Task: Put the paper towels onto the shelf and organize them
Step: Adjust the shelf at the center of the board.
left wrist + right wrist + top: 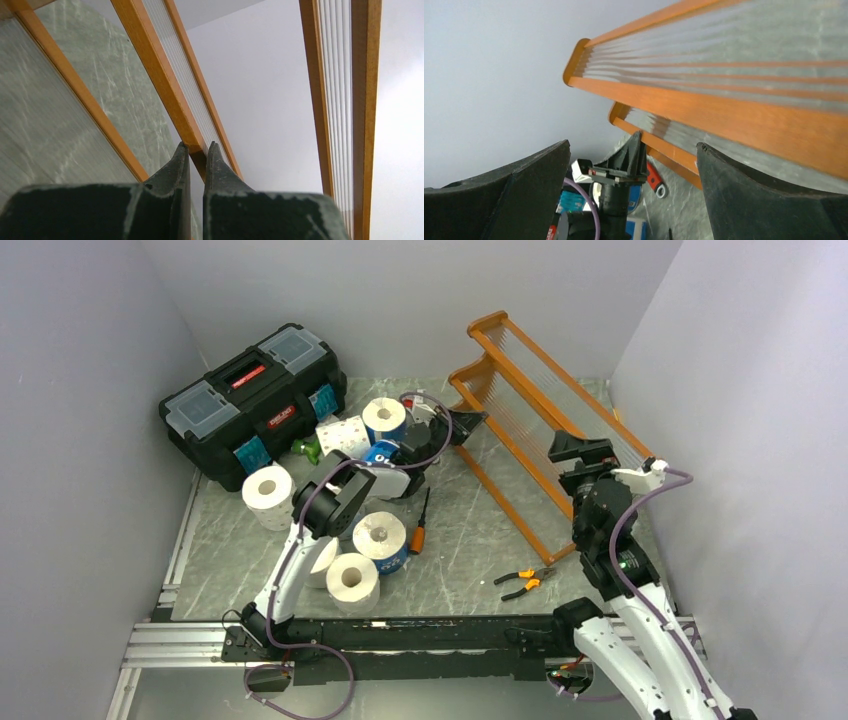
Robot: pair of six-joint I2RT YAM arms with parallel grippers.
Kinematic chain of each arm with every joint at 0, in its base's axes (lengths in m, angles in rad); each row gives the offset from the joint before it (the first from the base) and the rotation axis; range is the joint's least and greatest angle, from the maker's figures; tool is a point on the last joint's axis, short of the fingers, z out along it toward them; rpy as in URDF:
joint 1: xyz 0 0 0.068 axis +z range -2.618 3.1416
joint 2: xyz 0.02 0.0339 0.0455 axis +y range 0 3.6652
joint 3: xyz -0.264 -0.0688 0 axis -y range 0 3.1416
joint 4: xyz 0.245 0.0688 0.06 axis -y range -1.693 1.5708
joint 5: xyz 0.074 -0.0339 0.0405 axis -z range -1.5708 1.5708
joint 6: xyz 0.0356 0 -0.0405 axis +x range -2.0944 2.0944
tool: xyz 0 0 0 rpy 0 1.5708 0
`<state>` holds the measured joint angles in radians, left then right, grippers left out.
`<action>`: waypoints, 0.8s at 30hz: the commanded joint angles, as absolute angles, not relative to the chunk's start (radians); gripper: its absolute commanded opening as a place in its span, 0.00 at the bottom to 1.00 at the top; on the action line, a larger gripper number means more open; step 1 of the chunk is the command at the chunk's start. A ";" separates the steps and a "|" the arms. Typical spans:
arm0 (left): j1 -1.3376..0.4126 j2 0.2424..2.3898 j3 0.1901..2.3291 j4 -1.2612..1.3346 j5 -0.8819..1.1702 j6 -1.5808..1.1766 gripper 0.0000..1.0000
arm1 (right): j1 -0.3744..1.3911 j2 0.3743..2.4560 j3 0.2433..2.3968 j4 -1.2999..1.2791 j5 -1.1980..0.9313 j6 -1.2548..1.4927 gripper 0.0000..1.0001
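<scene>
shelf (535, 425) is tipped at desk's far right corner, rail touched by closed left end effector (196, 148); right end effector (631, 145) is held open, empty. paper towels (268, 490) are clustered left: likely light, squashy, best gripped across sides.

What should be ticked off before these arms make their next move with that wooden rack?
1. Shelf upright and ready for loading: not ok, it looks tipped and slanted on the table.
2. Left gripper shut, tips against a shelf rail: ok. Whether it actually pinches the rail: cannot tell.
3. Right gripper open and empty beside the shelf: ok.
4. Paper towels on the shelf: not ok, every roll in view sits on the table.
5. Floor around the shelf free: not ok, pliers lie close to its near end.
</scene>
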<state>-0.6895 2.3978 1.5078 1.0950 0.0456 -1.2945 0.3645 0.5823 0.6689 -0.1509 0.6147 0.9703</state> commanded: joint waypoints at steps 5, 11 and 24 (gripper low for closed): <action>-0.758 2.448 1.500 1.026 0.203 -1.150 0.00 | 0.220 0.647 0.741 -0.088 0.408 0.846 0.99; -0.729 2.395 1.431 1.060 0.209 -1.178 0.34 | 0.220 0.636 0.748 -0.110 0.326 0.790 0.99; -0.691 2.159 1.258 1.001 0.207 -1.122 0.99 | 0.219 0.614 0.800 -0.193 0.187 0.720 1.00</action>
